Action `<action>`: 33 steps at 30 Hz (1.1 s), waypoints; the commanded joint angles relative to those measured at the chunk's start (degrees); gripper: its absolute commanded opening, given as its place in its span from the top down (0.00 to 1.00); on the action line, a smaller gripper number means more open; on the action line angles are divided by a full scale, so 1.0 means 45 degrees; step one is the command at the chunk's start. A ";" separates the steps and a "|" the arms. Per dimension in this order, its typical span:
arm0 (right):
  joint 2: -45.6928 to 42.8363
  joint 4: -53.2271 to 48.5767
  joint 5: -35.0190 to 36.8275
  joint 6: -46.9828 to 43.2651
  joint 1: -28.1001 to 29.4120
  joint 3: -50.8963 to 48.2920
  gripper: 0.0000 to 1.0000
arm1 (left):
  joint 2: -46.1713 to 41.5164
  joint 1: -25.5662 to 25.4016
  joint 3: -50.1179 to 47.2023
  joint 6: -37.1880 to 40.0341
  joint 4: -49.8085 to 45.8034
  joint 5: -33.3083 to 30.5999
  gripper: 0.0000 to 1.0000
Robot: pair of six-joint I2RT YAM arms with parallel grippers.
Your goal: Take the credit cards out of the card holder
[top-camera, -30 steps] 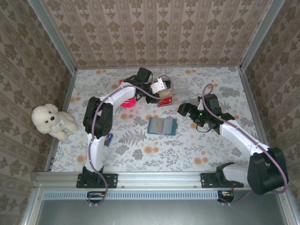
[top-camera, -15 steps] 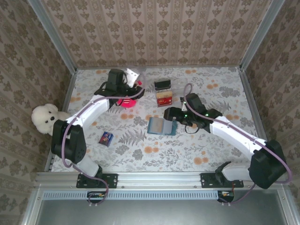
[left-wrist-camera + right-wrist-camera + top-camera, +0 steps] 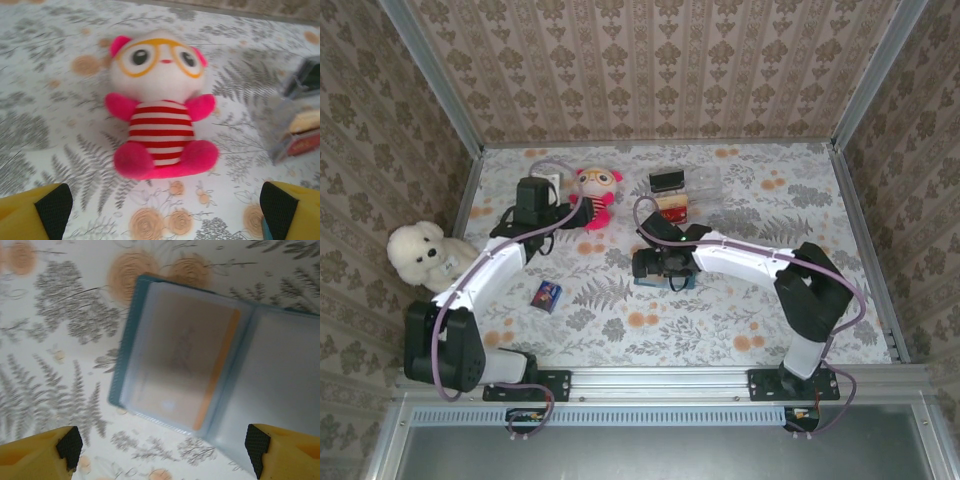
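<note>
The card holder (image 3: 200, 370) lies open on the table, teal-edged with two pale panels. One credit card (image 3: 182, 362) with an orange stripe sits in its left slot. My right gripper (image 3: 163, 450) hovers open just above the holder, nothing between its fingers; from above, that right gripper (image 3: 655, 265) covers most of the card holder (image 3: 685, 282). A red and an orange-gold credit card (image 3: 670, 207) lie by the clear tray, with the red credit card (image 3: 305, 145) at the right edge of the left wrist view. My left gripper (image 3: 165, 210) is open and empty, facing a pink doll.
The pink striped doll (image 3: 595, 197) sits just ahead of my left gripper (image 3: 572, 213). A clear tray (image 3: 705, 185) and a black block (image 3: 667, 180) stand at the back. A small blue box (image 3: 547, 294) lies front left; a white plush dog (image 3: 420, 255) is by the left wall.
My left arm has swung left from the cards by the tray to the doll, its jaws opening. My right arm has moved left, over the card holder.
</note>
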 commanded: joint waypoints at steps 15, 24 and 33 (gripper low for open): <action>0.2413 -0.1987 0.1087 -0.0456 -0.0342 0.1250 0.15 | 0.0682 0.1489 0.1386 -0.2230 -0.3416 0.2465 0.00; 0.2419 -0.1852 0.1188 -0.0533 -0.0812 0.0129 0.26 | 0.1033 0.1481 0.0775 -0.2829 -0.2596 0.4322 0.00; 0.1891 -0.0711 0.0225 -0.0883 -0.1297 -0.1170 0.41 | 0.1693 0.0698 0.0208 -0.3633 -0.1742 0.5850 0.11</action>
